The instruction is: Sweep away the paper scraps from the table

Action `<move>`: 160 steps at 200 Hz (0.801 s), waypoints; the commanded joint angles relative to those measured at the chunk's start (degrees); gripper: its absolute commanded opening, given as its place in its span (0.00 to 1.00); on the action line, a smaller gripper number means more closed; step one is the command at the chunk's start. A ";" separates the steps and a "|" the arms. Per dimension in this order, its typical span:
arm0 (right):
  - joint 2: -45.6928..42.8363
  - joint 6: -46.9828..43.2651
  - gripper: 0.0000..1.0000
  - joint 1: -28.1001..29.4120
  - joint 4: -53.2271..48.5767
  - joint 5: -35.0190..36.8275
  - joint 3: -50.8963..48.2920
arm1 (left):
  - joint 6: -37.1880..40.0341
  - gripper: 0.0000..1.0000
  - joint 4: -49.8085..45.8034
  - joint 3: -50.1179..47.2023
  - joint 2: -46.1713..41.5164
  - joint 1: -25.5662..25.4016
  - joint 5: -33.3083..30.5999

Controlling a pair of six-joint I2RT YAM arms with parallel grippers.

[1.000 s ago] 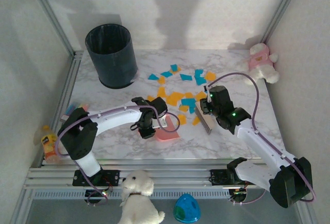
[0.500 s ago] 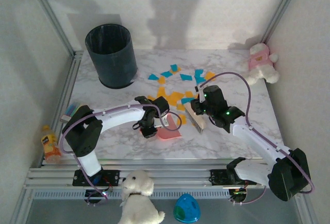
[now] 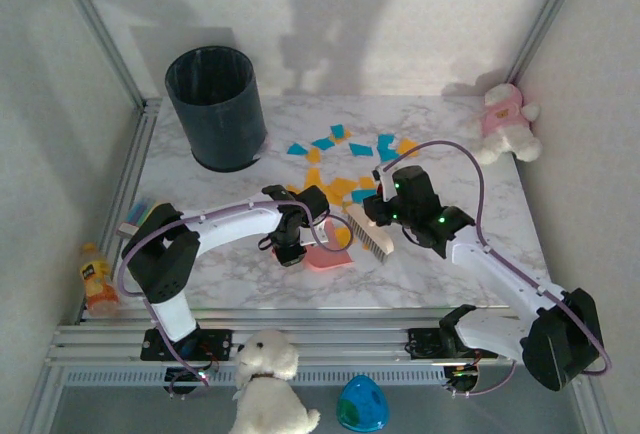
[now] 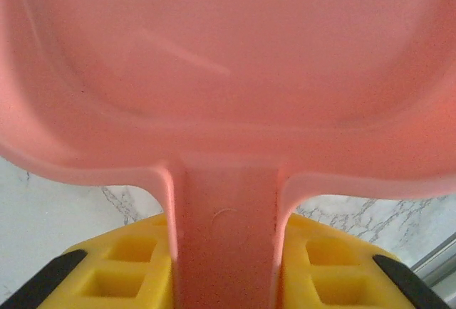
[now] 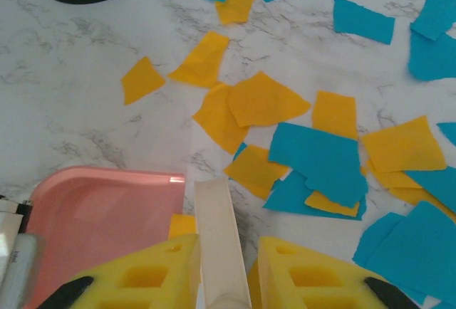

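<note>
**A:** Lower centre, top view: what does each gripper hold?

**B:** The left gripper (image 3: 288, 242) is clamped on the handle of the pink dustpan (image 3: 328, 256), low on the table (image 3: 230, 279). The right gripper (image 3: 385, 212) is closed tight on the brush (image 3: 368, 234), just right of the pan.

**A:** And the paper scraps (image 3: 345, 186)?

**B:** Centre to upper centre, beyond the pan's lip. Too wide a stroke may push them past the pan's sides, or light paper may slip under the lip. Far blue pieces toward the bin (image 3: 217, 104) may be missed.
</note>
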 commanded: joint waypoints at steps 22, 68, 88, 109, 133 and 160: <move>-3.16 0.81 0.00 0.58 1.03 0.79 0.83 | -0.07 0.00 -1.78 0.65 0.85 0.30 -0.70; -6.67 2.43 0.00 0.59 2.26 8.95 -0.96 | 1.30 0.00 -1.74 -0.40 -0.63 0.07 0.03; -6.71 2.62 0.00 0.63 0.47 14.69 -0.79 | 1.38 0.00 -1.75 -0.57 -0.65 -0.29 0.48; -7.03 2.56 0.00 0.60 -0.16 17.93 -1.53 | 1.65 0.00 -1.67 -0.77 -0.78 -0.52 0.82; -7.68 2.81 0.00 0.76 -0.72 19.53 -2.51 | 1.98 0.00 -1.59 -0.49 -0.98 -0.67 1.26; -8.27 3.97 0.00 1.42 -0.93 21.30 -4.07 | 2.18 0.00 -1.73 0.11 -0.92 -0.85 1.93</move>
